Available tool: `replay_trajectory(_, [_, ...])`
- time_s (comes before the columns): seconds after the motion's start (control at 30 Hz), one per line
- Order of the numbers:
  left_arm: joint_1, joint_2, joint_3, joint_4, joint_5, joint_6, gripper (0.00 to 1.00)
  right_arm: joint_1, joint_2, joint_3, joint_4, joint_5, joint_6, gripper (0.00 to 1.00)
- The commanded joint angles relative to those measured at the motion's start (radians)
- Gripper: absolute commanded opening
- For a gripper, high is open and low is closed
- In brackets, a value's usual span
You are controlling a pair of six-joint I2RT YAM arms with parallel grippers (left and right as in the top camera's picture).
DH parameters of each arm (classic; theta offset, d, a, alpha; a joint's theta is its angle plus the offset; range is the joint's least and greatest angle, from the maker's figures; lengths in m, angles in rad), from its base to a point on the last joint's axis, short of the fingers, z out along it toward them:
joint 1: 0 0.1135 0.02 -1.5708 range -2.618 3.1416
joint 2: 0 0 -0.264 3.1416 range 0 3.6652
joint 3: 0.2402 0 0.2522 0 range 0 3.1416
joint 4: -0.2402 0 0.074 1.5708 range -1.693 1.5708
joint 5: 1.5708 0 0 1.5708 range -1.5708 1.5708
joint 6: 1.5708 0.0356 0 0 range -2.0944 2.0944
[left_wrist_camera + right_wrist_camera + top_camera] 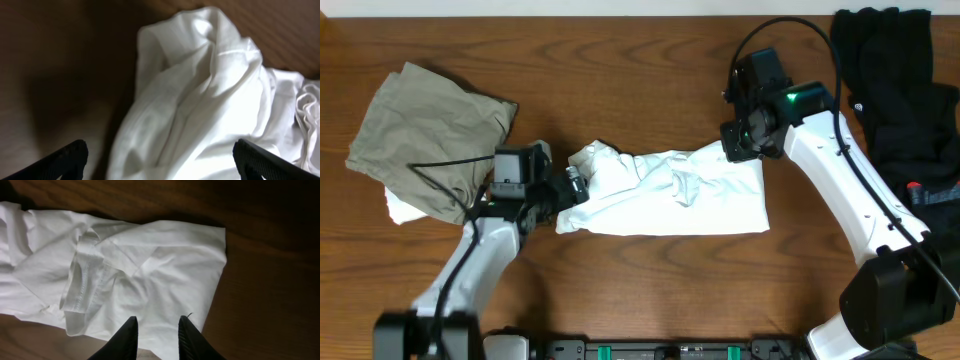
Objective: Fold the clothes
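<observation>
At the far left of the surface (650, 60) lies an olive garment (425, 130), folded into a rough square packet, with a scrap of white cloth (402, 208) showing under its lower edge. Next comes my left arm (485, 245), reaching in toward the left end of the white T-shirt (670, 195). In the left wrist view the left jaws stand wide apart and hold nothing, with the bunched, puffed-up end of the shirt (200, 100) just ahead of them. The shirt itself lies in the middle of the surface as a long band running left to right. Its lower edge is fairly straight, its left end is a raised crumple, and creases run through its middle. Its right end is flatter and squarer, and the right wrist view shows a stitched band (80, 280) turned over on top of the cloth (150, 265). My right arm (845, 175) hangs over the upper right corner of the shirt. The right jaws are narrowly parted over the edge of the cloth, and as far as I can see they grip nothing. At the far right a heap of black clothes (895, 80) lies untouched and unfolded. I judge the shirt roughly half done: it is narrowed lengthwise but not yet smoothed or folded end over end, and the black heap is still to do.
</observation>
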Motion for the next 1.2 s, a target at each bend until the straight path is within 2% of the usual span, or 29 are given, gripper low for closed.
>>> replay_trajectory(0.0, [0.004,0.092,-0.004,0.05,0.124,0.047,0.95,-0.002,0.002,0.006,-0.003,0.011,0.008,0.25])
replay_trajectory(0.2, [0.003,0.203,-0.004,0.098,0.124,0.042,0.95,-0.003,0.002,0.006,-0.012,0.012,0.007,0.25])
replay_trajectory(0.27, [0.003,0.236,-0.004,0.093,0.149,0.042,0.91,-0.003,0.002,0.006,-0.01,0.012,0.007,0.25])
replay_trajectory(0.33, [0.001,0.263,-0.004,0.096,0.202,0.042,0.8,-0.003,0.002,0.006,-0.008,0.012,0.008,0.25])
replay_trajectory(0.43, [-0.015,0.288,-0.004,0.1,0.263,0.039,0.55,-0.003,0.002,0.006,-0.008,0.012,0.008,0.25])
replay_trajectory(0.5, [-0.027,0.293,-0.004,0.1,0.27,0.039,0.45,-0.003,0.002,0.006,-0.008,0.012,0.008,0.25])
replay_trajectory(0.57, [-0.03,0.292,-0.004,0.103,0.27,0.039,0.21,-0.003,0.002,0.006,-0.011,0.012,0.008,0.25])
replay_trajectory(0.6, [-0.027,0.29,-0.004,0.103,0.269,0.04,0.06,-0.003,0.002,0.006,-0.013,0.012,0.007,0.25])
replay_trajectory(0.73, [0.021,0.259,-0.004,0.09,0.269,0.039,0.06,-0.007,0.002,0.006,-0.021,0.012,0.008,0.24])
replay_trajectory(0.9, [0.153,0.142,0.01,-0.001,0.201,0.05,0.06,-0.038,0.0,0.006,-0.038,0.012,0.008,0.22])
replay_trajectory(1.17, [0.309,-0.032,0.099,-0.103,0.192,0.088,0.06,-0.108,0.0,0.006,-0.065,0.012,0.007,0.21])
